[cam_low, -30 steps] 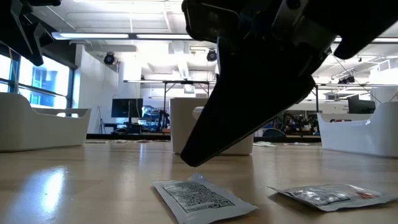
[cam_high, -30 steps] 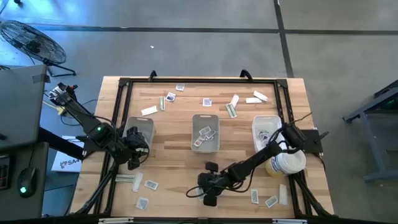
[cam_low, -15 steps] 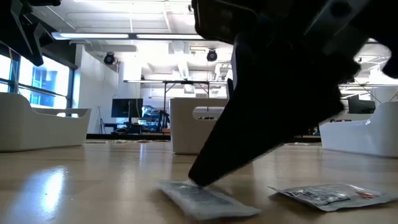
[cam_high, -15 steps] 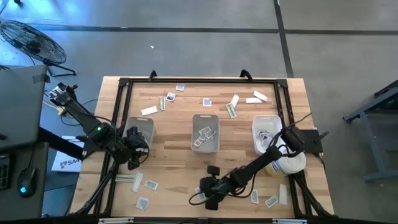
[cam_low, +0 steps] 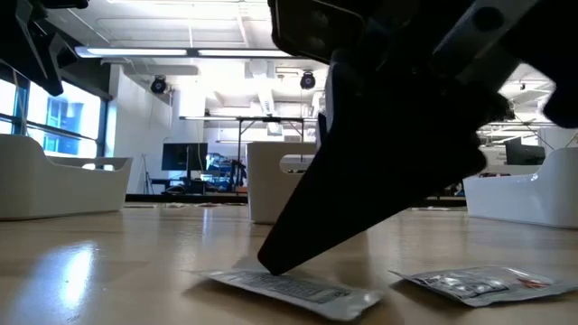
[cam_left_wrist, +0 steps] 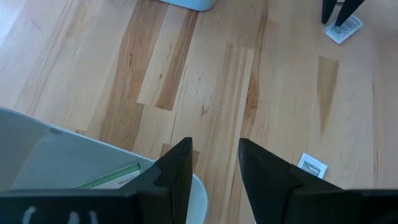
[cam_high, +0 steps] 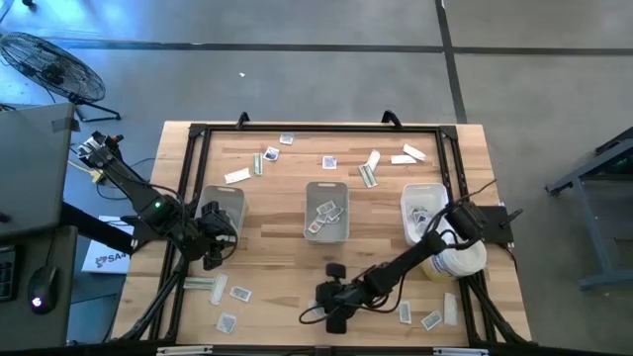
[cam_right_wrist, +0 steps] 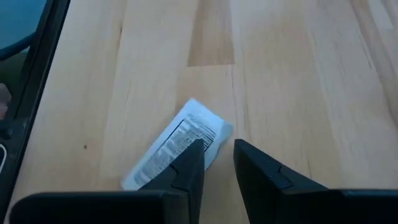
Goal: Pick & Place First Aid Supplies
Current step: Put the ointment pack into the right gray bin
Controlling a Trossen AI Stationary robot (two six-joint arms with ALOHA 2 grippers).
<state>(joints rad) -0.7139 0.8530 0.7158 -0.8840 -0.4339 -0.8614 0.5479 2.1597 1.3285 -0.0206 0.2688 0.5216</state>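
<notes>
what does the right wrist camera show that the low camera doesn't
Only the right wrist view shows the right tool from behind, one finger over the printed packet, fingers slightly apart. Only the low view shows a second packet, three trays and the room behind. Both show that packet and the wooden table.

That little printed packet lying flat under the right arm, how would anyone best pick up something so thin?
Probably by an edge, from above. The printed packet lies nearly flat on the table, so there is no side to squeeze. In the low view its near corner looks slightly lifted, which gives a lip. The right tool already has one finger over the packet's edge; the left tool waits by a tray.
</notes>
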